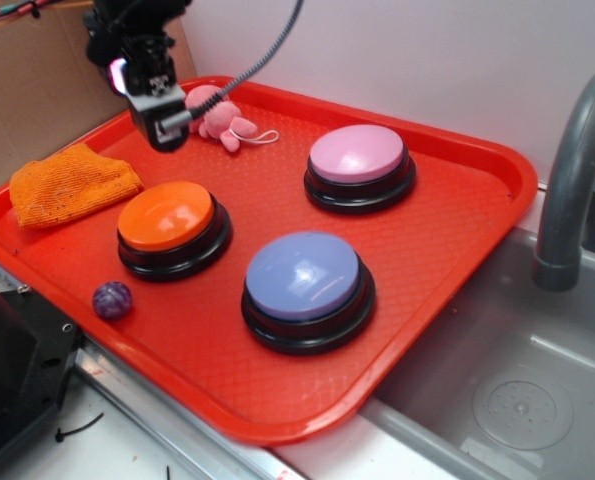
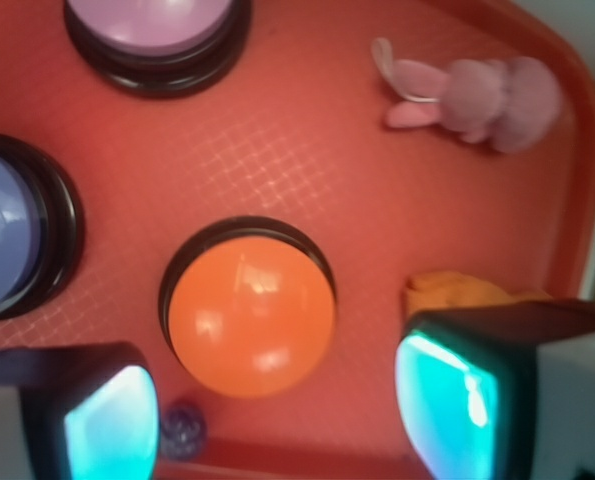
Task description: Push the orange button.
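Observation:
The orange button (image 1: 166,215) has a glossy orange dome on a black round base. It sits at the front left of the red tray (image 1: 457,260). In the wrist view the orange button (image 2: 252,318) lies below and between my fingers. My gripper (image 1: 163,118) hangs high above the tray's back left, behind the button and apart from it. In the wrist view my gripper (image 2: 277,420) is open and empty, with both teal pads wide apart.
A pink button (image 1: 359,157) stands at the back right and a blue-purple button (image 1: 303,277) at the front. An orange mesh cloth (image 1: 72,183) lies at the left, a pink plush toy (image 1: 220,115) at the back, a small purple ball (image 1: 112,299) at the front left. A sink (image 1: 522,400) and a faucet (image 1: 575,170) are at the right.

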Motion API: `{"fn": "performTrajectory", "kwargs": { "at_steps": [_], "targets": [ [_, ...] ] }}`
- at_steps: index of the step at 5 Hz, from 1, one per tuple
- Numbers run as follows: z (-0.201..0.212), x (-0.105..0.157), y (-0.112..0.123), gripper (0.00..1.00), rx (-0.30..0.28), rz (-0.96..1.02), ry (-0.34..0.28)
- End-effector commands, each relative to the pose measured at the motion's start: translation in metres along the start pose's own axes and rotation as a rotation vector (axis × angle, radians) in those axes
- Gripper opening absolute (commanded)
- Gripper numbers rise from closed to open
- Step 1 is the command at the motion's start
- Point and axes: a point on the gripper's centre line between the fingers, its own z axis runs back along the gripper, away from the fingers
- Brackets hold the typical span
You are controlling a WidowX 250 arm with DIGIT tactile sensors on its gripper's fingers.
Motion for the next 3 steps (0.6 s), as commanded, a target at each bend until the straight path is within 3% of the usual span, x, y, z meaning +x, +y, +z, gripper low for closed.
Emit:
{"fn": "performTrajectory", "kwargs": {
  "at_steps": [1,3],
  "targets": [
    [0.023,-0.004,0.008,1.00,0.002,0.037,-0.047],
    [0.039,-0.022,0.019,1.00,0.016,0.119,-0.041]
  ]
}}
